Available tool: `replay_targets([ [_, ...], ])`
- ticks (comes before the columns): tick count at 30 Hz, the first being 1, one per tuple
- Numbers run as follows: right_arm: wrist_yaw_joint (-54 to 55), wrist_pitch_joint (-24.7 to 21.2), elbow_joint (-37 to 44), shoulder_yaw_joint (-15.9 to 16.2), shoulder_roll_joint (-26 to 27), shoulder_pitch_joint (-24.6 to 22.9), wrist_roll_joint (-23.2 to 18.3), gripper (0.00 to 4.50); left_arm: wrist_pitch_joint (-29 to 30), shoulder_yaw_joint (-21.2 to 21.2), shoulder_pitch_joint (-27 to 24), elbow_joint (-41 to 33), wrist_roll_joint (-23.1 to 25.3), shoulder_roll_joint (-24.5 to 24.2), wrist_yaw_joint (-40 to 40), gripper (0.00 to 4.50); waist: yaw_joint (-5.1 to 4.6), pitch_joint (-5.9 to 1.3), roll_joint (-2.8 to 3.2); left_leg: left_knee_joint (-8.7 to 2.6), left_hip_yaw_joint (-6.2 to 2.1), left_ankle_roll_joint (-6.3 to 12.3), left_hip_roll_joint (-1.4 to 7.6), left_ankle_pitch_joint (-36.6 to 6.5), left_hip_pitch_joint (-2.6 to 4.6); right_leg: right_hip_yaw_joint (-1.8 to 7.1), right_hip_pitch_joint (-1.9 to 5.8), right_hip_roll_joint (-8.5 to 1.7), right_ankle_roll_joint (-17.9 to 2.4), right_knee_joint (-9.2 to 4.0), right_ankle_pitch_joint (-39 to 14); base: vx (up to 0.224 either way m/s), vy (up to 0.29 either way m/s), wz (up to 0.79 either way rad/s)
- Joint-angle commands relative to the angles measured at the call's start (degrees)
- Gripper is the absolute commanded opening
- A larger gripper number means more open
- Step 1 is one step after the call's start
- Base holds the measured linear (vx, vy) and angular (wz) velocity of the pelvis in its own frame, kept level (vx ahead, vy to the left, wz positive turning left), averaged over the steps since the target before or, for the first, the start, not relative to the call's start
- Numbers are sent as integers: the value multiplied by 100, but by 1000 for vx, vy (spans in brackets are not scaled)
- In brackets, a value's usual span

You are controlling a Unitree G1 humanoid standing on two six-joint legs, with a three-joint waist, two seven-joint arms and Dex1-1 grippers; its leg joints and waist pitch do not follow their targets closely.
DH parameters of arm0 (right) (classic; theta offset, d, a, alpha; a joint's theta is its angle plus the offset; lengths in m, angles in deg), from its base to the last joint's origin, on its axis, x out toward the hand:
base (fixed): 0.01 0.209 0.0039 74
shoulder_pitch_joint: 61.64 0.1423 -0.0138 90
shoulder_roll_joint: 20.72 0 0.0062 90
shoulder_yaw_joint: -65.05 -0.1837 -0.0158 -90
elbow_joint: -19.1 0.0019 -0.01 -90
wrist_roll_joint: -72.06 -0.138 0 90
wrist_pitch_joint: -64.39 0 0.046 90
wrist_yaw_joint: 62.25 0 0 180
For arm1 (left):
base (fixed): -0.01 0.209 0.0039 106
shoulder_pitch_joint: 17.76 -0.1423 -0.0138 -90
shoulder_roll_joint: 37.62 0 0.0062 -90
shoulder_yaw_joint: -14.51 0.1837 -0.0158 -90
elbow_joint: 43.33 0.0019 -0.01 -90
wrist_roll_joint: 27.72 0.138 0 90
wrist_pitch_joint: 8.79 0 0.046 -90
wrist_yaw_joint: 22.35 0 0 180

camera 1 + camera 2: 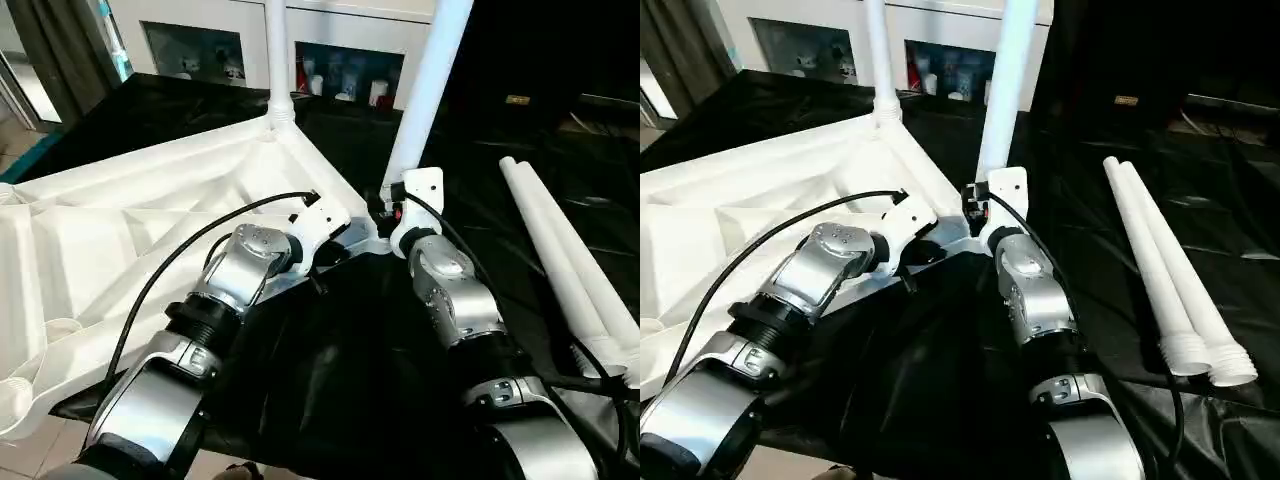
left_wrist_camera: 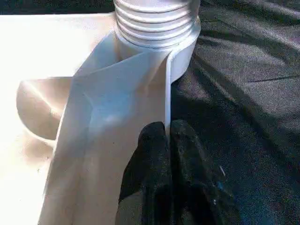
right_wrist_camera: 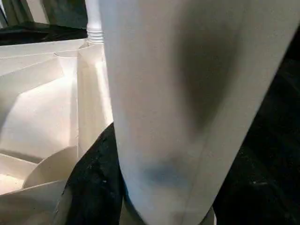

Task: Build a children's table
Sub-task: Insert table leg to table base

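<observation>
second leg going into the near-right socket

the top [image 1: 120, 230] lies upside down on the black cloth [image 1: 340, 370], ribs up, filling the left of the scene. one leg [image 1: 277, 55] already stands upright in the far socket. i have a second leg [image 1: 428, 85] standing at the near-right socket [image 2: 157, 44], leaning a little to the right, so i judge i'm midway through fitting this one. two more legs [image 1: 570, 255] lie side by side on the cloth, well apart on the right, untouched.

my left gripper [image 2: 166, 154] has its two fingers pressed together on the thin edge wall of the top just near the socket, pinching it to steady the top. the leg's threaded end [image 2: 157, 18] sits right at the socket's mouth. my right gripper [image 1: 392, 212] is at the foot of that leg; the wrist view has the leg right against one dark finger [image 3: 96, 183], and i take it as gripped around the leg, though i can't see the other finger.

next i think the leg needs squaring upright, then turning or pressing home while the left keeps the top from shifting. after that, the right reaches for the spare legs.
</observation>
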Motion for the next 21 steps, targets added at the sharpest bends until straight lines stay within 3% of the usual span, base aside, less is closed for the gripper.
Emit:
replay_targets([
  [1, -141, -572, -861, 222, 284, -440, 48, 193, 85, 176, -39, 251, 114, 168, -128, 0, -24, -89, 64, -494, -169, -202, 324, -2308, 42, 217, -10, -325, -793, -492, -2118, 0, 0, 0],
  [7, -203, -526, -797, 292, 277, -459, 99, 193, 30, 193, -53, 253, 130, 135, -91, 0, -28, -83, 71, -499, -168, -228, 326, -2405, 48, 223, -14, -333, -821, -498, -2191, 0, 0, 0],
  [10, -254, -496, -748, 283, 285, -470, 65, 263, 17, 196, -64, 237, 130, 120, -77, 0, -29, -79, 70, -503, -176, -219, 330, -2431, 47, 228, -20, -342, -790, -508, -2294, 0, 0, 0],
  [19, -522, -382, -562, 364, 284, -473, 66, 329, -349, 279, -184, 65, 91, 31, 204, 0, -31, -102, 67, -501, -167, -199, 339, -2288, 25, 228, 10, -341, -866, -484, -2009, 0, 0, 0],
  [21, -621, -310, -442, 394, 283, -503, 50, 358, -413, 311, -263, -70, 60, -13, 329, 0, -31, -129, 72, -490, -160, -178, 348, -2068, 7, 228, 46, -346, -958, -449, -1703, 0, 0, 0],
])
